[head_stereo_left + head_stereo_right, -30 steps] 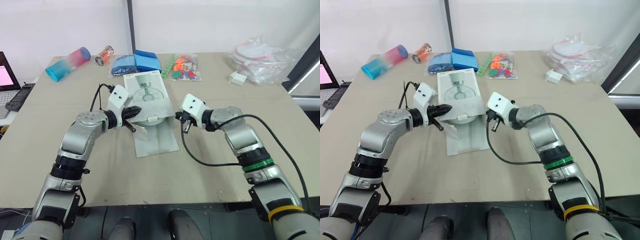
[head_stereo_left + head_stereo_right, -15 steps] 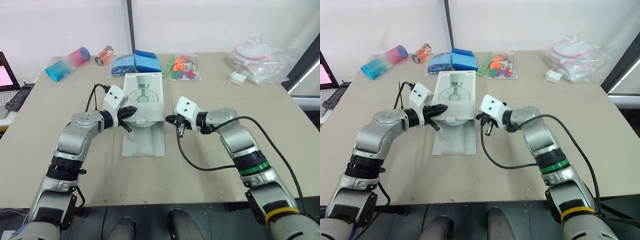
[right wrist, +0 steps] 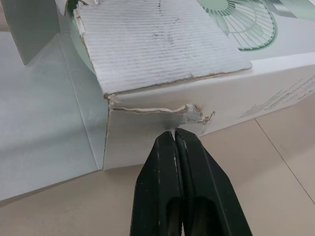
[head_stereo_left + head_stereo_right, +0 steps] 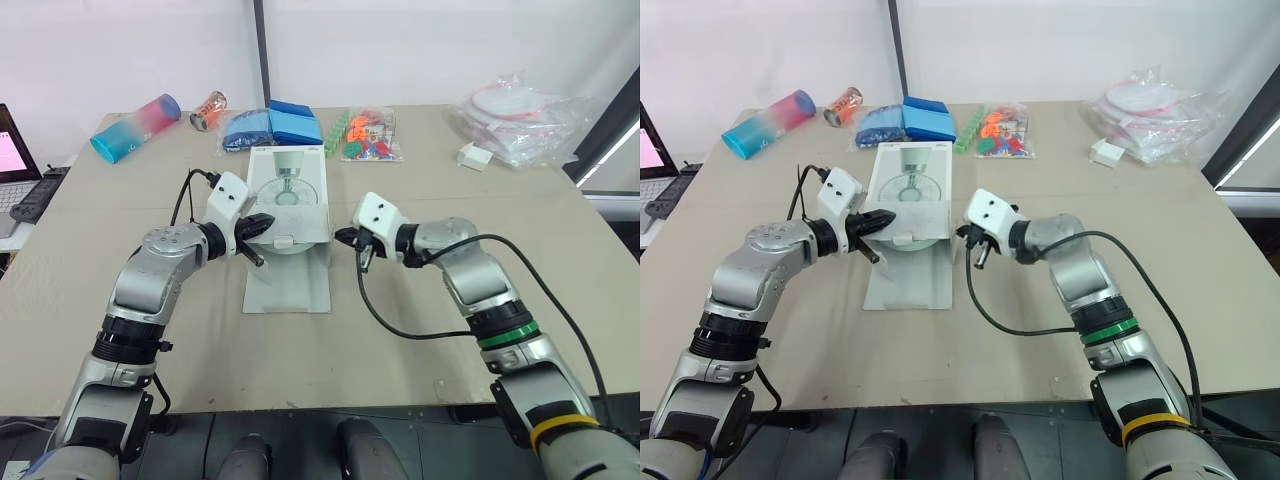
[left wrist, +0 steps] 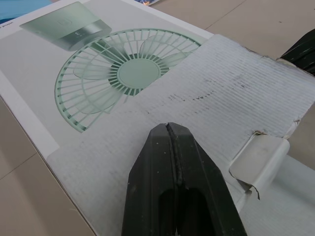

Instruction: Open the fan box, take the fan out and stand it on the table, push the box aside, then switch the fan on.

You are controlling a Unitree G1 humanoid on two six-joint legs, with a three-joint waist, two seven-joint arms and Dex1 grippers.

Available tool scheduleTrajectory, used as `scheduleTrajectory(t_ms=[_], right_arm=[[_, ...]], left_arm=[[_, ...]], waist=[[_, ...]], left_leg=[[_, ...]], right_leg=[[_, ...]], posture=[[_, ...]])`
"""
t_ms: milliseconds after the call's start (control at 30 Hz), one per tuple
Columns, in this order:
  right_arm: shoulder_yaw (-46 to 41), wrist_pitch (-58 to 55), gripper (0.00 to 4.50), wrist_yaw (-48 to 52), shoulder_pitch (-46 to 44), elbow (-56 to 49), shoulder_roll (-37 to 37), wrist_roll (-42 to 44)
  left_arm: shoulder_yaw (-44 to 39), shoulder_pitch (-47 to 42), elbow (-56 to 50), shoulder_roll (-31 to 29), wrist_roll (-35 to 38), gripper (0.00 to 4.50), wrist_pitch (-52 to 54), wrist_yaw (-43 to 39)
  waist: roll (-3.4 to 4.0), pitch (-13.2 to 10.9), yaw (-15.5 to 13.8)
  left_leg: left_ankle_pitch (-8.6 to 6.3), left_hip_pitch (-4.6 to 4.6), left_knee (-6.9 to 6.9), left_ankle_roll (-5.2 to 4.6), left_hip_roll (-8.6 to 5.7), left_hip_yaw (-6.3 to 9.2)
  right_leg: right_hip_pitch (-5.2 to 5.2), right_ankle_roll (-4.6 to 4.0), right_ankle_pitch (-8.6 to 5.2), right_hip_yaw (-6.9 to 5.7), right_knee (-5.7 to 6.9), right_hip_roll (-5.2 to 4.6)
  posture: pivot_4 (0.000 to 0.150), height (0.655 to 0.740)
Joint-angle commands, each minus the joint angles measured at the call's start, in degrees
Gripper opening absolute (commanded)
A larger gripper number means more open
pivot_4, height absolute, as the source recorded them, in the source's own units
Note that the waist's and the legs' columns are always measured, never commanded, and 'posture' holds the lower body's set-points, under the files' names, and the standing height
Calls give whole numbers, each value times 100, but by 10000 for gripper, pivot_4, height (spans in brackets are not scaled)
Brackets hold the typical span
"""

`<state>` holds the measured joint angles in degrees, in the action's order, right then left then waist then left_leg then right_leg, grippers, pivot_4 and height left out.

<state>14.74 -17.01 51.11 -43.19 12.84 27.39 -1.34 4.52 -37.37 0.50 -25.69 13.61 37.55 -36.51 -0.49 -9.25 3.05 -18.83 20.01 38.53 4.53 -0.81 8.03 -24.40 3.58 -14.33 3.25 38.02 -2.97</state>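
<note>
Fan box point(image 4: 290, 195): white carton with a pale green fan printed on top, lying flat mid-surface point(image 4: 420, 350). Front flap folded out flat toward 6 o'clock. A bare corrugated inner flap covers part of the print, and the carton is torn at its 3 o'clock wall.
Left tool point(image 5: 169, 129): fingers pressed together, over the corrugated flap from 9 o'clock.
Right tool point(image 3: 174, 133): fingers pressed together, tip at the torn wall, 3 o'clock.

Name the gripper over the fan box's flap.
The left gripper, shut jaws above the corrugated flap of the fan box; the right gripper points at its side.
</note>
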Motion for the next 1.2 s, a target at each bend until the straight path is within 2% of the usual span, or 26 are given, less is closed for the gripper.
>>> scheduleTrajectory(t_ms=[33, 433, 667, 767, 967, 1200], right_arm=[[-231, 141, 367, -13, -58, -50, -26, 162], [-284, 296, 367, -28, -64, 152, 11, 200], [-727, 1361, 367, -470, -1223, 2037, 189, 120], [-873, 1639, 367, -458, -1623, 2380, -12, 274], [-926, 1238, 367, 134, -1595, 1593, -678, 935], [-414, 836, 367, 505, -908, 859, -809, 813]], left_arm=[[16, 68, 13, -12, -52, 0, 24, 21], [13, 28, 53, 22, -55, 0, -15, 27], [-28, 43, 4, 13, -34, 0, -18, 33], [-49, 60, -18, 3, -26, 0, -23, 31], [-123, 114, -122, -29, 8, 0, 9, 41], [-191, 227, -313, -25, 66, 0, 60, 76]], waist=[[0, 0, 0], [0, 0, 0], [1, -1, 3], [1, 0, 15], [0, 0, 50], [1, 1, 45]], left_leg=[[0, 0, 0, 0, 0, 0], [0, 0, 0, 0, 0, 0], [1, -1, 0, 0, -3, -5], [1, -3, -5, 0, -1, -10], [1, -6, -4, 0, 1, -10], [1, 0, -3, 0, -10, 5]], right_leg=[[0, 0, 0, 0, 0, 0], [0, 0, 0, 0, 0, -1], [-1, 0, 0, 0, 1, -4], [-4, -1, 0, 0, 1, -4], [-3, -1, 1, -1, 4, -4], [-3, -1, 1, -30, 6, -23]], posture=[[1500, 7400], [1500, 7400], [1500, 7400], [1500, 7400], [1500, 7400], [1500, 7400]])
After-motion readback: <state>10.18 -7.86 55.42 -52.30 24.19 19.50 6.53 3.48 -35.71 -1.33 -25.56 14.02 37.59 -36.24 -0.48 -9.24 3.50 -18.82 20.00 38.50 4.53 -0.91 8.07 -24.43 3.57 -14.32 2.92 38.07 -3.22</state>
